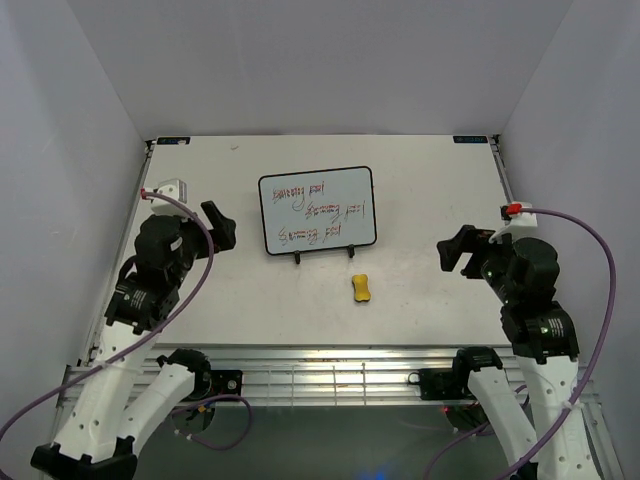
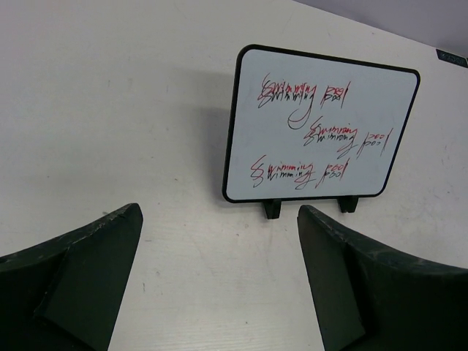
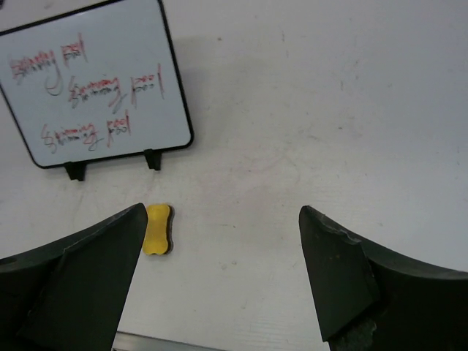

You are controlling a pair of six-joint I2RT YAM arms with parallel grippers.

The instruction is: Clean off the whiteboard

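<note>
The whiteboard (image 1: pixel 317 209) stands on black feet at the table's middle, with three lines of red and dark scribbled writing. It also shows in the left wrist view (image 2: pixel 322 124) and the right wrist view (image 3: pixel 95 88). A small yellow eraser (image 1: pixel 361 288) lies flat in front of the board, and shows in the right wrist view (image 3: pixel 158 229). My left gripper (image 1: pixel 218 226) is open and empty, left of the board. My right gripper (image 1: pixel 460 251) is open and empty, right of the eraser.
The table's (image 1: pixel 420 190) metal front rail (image 1: pixel 330 375) runs along the near edge. White walls enclose the table at left, back and right. A small white camera (image 1: pixel 168 189) sits on the left arm's wrist.
</note>
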